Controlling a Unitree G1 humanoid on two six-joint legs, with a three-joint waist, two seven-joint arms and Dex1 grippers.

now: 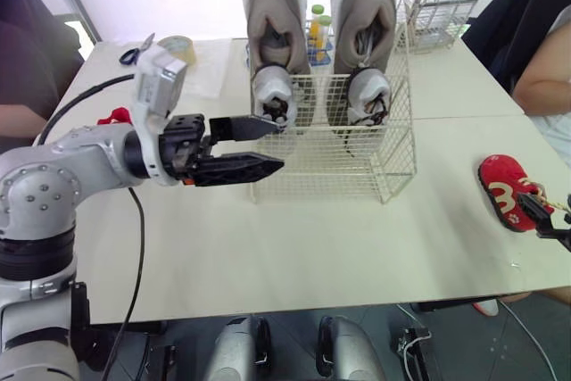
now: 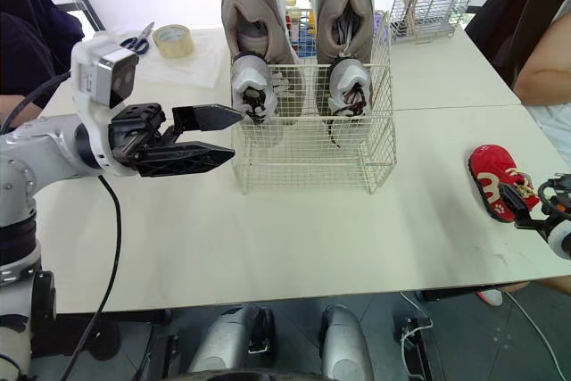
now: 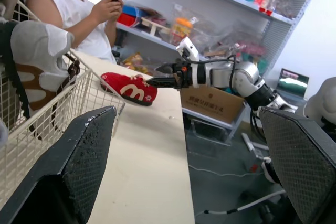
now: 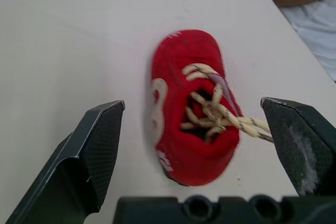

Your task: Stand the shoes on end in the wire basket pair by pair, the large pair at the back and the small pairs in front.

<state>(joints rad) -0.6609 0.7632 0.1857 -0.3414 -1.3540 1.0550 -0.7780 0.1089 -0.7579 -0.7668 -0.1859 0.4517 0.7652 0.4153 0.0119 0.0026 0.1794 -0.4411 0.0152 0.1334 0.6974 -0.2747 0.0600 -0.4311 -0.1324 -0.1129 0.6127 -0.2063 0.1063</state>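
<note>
At about 4 o'clock on the table, close to its edge, the red shoe is lying, and it is straddled by the right gripper. The fingers are spread wide, nothing is held, and neither finger is seen touching the shoe. A loose lace is trailed toward one finger. If the jaws are closed as they stand, the lace alone could be pinched, or the soft upper squashed so that the shoe is twisted out of the grasp. If the shoe is shoved rather than clamped, it could be pushed off the nearby edge. The right arm is reached low over the table from 5 o'clock, with the fingers pointed at the shoe.

Farther in, at 9 o'clock of the basket, the left gripper is held level, wide open and empty. Its tips are just beside the wire wall, and contact cannot be told. The basket could be knocked askew if that arm is swung.

Inside the basket, the small grey pair is stood in front of the large pair, at 12 o'clock. The lace could be snagged on the rim when the red shoe is brought over.
</note>
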